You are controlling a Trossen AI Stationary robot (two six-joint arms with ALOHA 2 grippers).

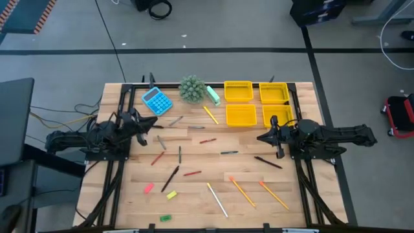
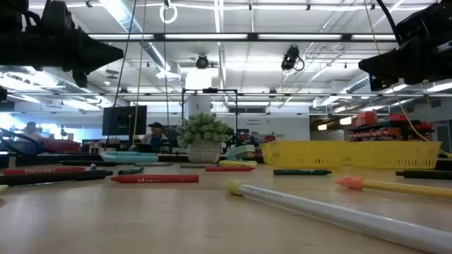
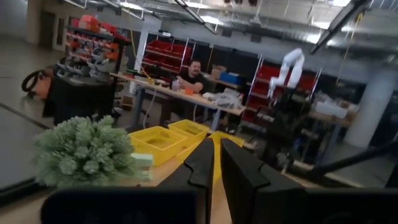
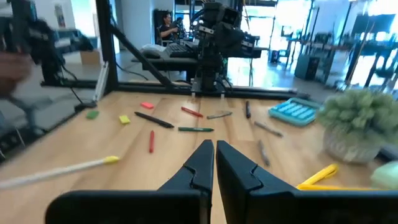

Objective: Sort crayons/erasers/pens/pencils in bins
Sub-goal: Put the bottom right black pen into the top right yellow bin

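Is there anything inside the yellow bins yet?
No. In the high view all four bins look bare inside, and the crayons lie on the table.

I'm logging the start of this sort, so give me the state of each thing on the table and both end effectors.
Bins: four, all empty.
Crayons: loose on table.
Pens: loose on table.
Pencils: loose on table.
Erasers: loose on table.
Left end effector: shut, empty.
Right end effector: shut, empty.

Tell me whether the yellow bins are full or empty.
Empty, as far as visible. From above, all four bins show bare yellow floors, and the pencils, pens and erasers lie on the table.
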